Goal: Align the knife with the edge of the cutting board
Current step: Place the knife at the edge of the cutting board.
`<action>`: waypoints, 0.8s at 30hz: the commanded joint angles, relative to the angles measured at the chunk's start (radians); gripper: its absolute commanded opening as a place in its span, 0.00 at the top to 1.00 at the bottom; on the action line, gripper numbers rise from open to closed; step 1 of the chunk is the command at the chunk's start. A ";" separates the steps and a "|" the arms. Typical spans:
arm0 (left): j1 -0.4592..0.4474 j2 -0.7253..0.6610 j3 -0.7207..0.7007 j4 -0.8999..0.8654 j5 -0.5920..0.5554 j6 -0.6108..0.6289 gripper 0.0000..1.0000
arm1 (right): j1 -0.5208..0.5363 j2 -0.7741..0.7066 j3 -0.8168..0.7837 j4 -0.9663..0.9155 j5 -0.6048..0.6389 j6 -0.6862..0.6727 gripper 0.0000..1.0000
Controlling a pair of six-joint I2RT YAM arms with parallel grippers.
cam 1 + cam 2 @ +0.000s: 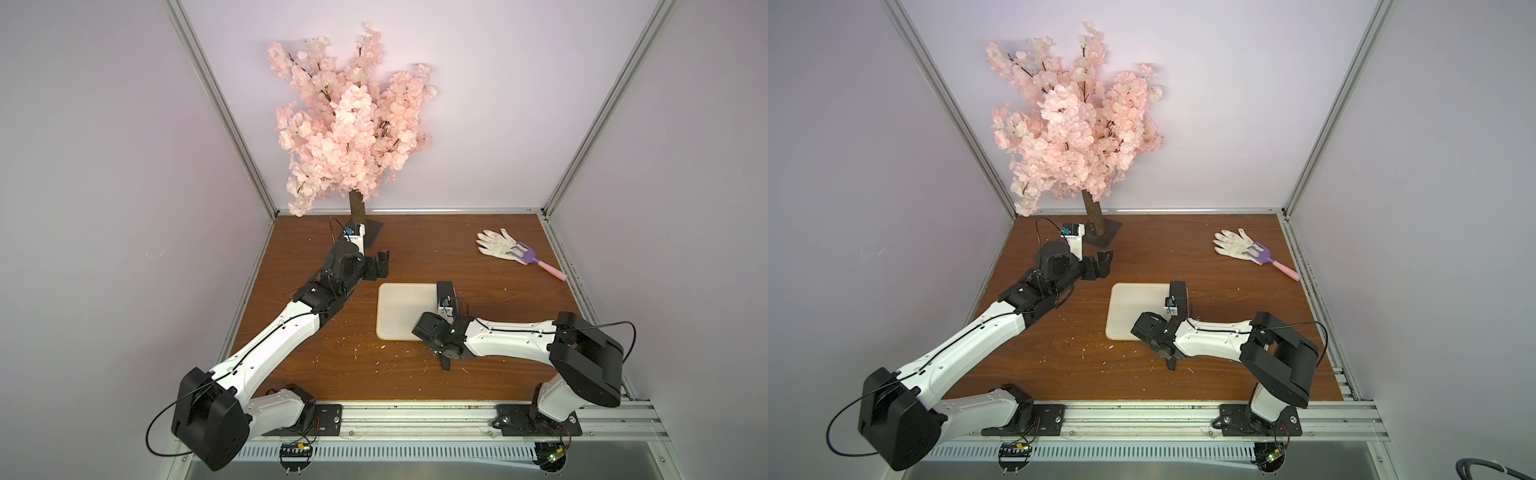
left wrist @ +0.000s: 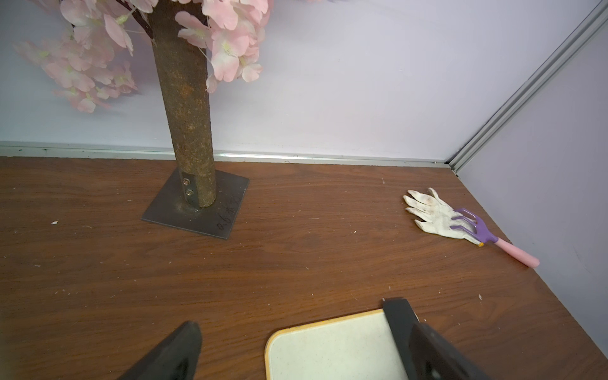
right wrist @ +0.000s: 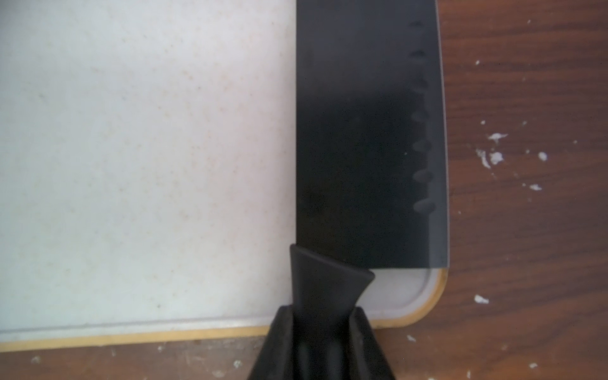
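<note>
The cream-white cutting board (image 1: 403,311) (image 1: 1133,307) lies on the brown table in both top views. On it the all-black knife (image 1: 445,291) (image 3: 362,148) lies flat, its broad blade running along the board's right edge. My right gripper (image 3: 324,319) is shut on the knife's handle just past the board's near edge. The handle's end (image 1: 445,362) pokes out below the wrist. My left gripper (image 1: 383,262) (image 2: 302,332) hovers open and empty beyond the board's far left corner. In the left wrist view the board (image 2: 335,348) and the knife tip (image 2: 396,312) show between the fingers.
A pink blossom tree (image 1: 349,120) stands at the back on a dark square base (image 1: 372,232), close to my left wrist. A white glove (image 1: 496,243) and a purple-and-pink toy rake (image 1: 536,259) lie at the back right. White crumbs (image 1: 357,353) dot the table.
</note>
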 commanded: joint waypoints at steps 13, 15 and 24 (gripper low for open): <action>-0.008 -0.025 -0.013 0.018 -0.010 0.005 0.00 | -0.004 -0.025 0.031 -0.007 0.022 -0.004 0.68; -0.008 -0.024 -0.012 0.019 -0.010 0.005 0.01 | -0.004 -0.027 0.031 -0.009 0.022 -0.003 0.67; -0.008 -0.026 -0.013 0.020 -0.008 0.005 0.01 | -0.005 -0.027 0.037 -0.019 0.022 -0.002 0.64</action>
